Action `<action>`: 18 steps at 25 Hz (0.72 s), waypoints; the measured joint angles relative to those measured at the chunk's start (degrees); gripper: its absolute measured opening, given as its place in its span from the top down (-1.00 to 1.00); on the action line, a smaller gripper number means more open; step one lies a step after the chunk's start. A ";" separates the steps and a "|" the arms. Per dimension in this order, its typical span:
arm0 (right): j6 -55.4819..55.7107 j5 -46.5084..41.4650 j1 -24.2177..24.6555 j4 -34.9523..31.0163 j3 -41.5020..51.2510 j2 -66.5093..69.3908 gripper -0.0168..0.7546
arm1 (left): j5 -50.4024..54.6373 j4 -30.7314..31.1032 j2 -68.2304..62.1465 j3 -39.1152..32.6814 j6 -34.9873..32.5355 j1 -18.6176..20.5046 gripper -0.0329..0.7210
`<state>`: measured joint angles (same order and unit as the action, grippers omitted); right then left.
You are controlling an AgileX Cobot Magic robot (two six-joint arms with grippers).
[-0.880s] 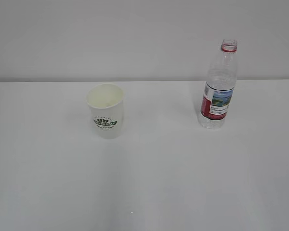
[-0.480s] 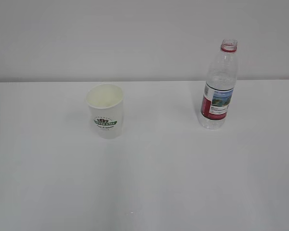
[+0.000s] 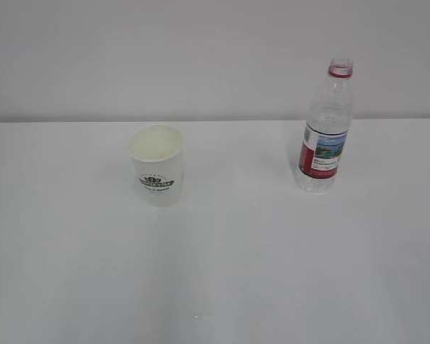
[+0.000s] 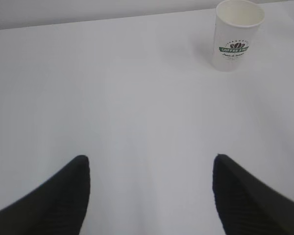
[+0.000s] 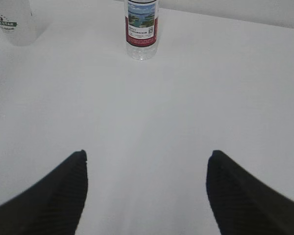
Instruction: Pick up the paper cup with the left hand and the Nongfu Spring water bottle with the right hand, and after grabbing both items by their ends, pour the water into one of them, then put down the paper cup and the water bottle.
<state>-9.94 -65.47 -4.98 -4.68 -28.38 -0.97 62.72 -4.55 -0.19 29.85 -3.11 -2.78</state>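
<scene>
White table (image 3: 222, 287) — plain pale wall (image 3: 165, 50)

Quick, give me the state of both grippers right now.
Left gripper: open, holding nothing, paper cup standing well ahead of it.
Right gripper: open, holding nothing, Nongfu Spring water bottle standing ahead of it.

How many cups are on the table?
1. The paper cup stands upright left of the middle of the white table, apart from the water bottle on the right. No other cup shows in any view.
</scene>
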 joint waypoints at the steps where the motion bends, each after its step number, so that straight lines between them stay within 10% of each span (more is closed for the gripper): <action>1: 0.00 0.00 0.00 0.00 0.00 0.00 -0.52 | 0.00 0.00 0.00 0.00 0.00 0.00 -0.60; 18: 0.00 0.00 0.00 0.00 0.00 0.00 -0.52 | -2.83 0.00 0.00 1.25 0.00 0.00 -0.60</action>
<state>-9.94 -65.47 -4.98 -4.68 -28.38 -0.97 59.88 -4.55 -0.19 31.11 -3.11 -2.78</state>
